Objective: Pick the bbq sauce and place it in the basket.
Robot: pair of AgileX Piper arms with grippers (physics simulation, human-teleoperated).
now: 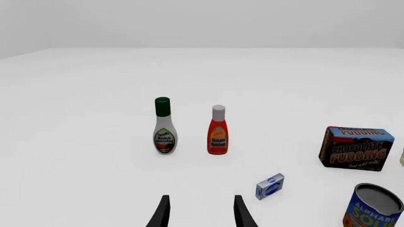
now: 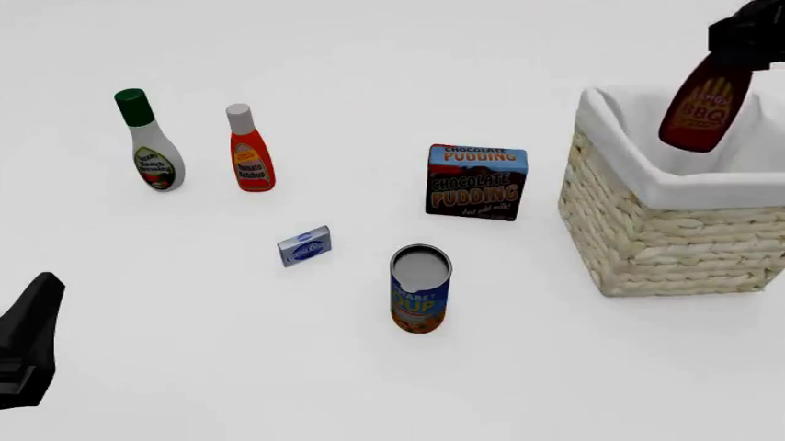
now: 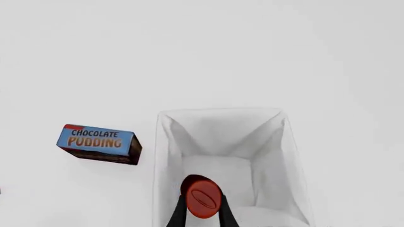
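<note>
Your right fingers clamped on bbq sauce, bottle tilted above basket opening. Your left fingers apart, empty, well left of basket.

Right gripper up at far right, fingers clamped on something. Left gripper low at near left, fingers apart.

Simulated tabletop scene, blank white table, featureless grey backdrop, rendered groceries, wicker basket, no room detail
</note>
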